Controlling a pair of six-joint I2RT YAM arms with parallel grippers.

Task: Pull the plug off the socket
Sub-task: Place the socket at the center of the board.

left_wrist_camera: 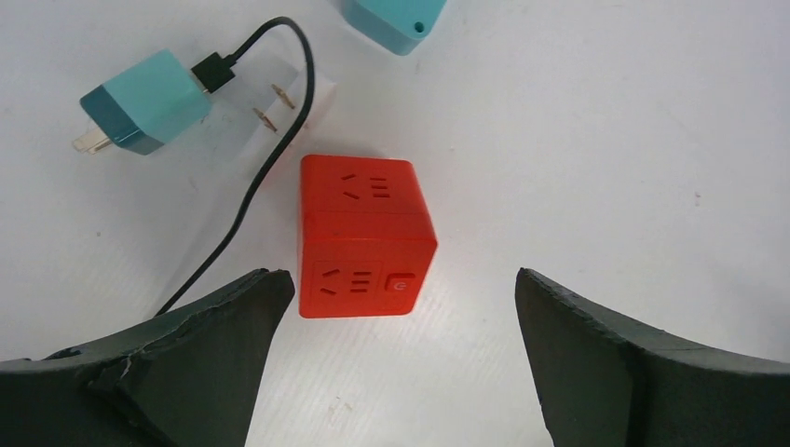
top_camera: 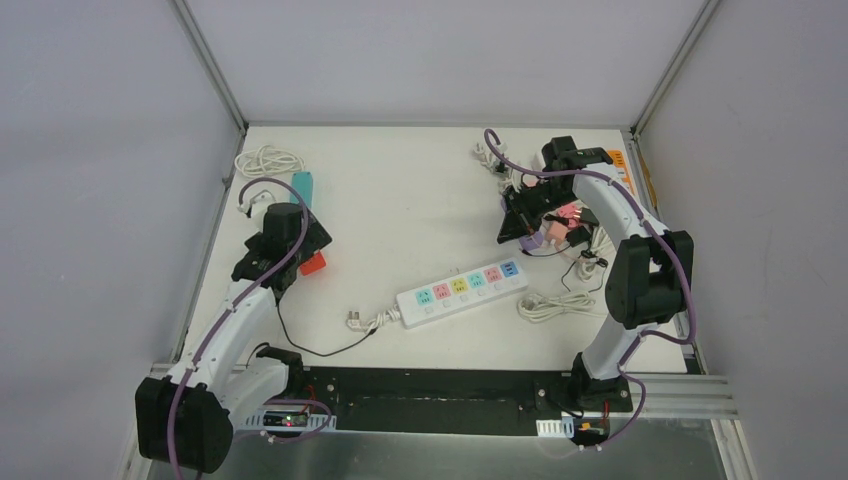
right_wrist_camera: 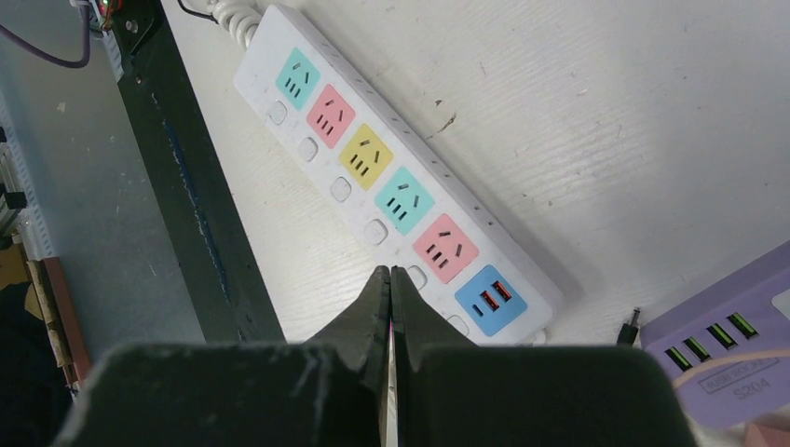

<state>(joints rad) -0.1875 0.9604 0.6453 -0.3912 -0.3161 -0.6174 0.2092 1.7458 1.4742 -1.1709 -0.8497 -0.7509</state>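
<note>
Red cube socket (left_wrist_camera: 363, 237) sits on the white surface (left_wrist_camera: 606, 140), and the left pincer (left_wrist_camera: 401, 277) hangs right over it, jaws spread wide, one dark pad (left_wrist_camera: 233, 326) just beside the cube's near corner and the other well clear. It's gripping nothing. The teal plug (left_wrist_camera: 149, 102) lies apart from the cube, prongs bare, with a black cable (left_wrist_camera: 244, 200) running from its end past the cube's side. Over on the other side, the right pincer (right_wrist_camera: 389, 279) is pinched tight, empty, above the white power strip (right_wrist_camera: 391, 196), with a purple USB hub (right_wrist_camera: 717, 345) close by.
</note>
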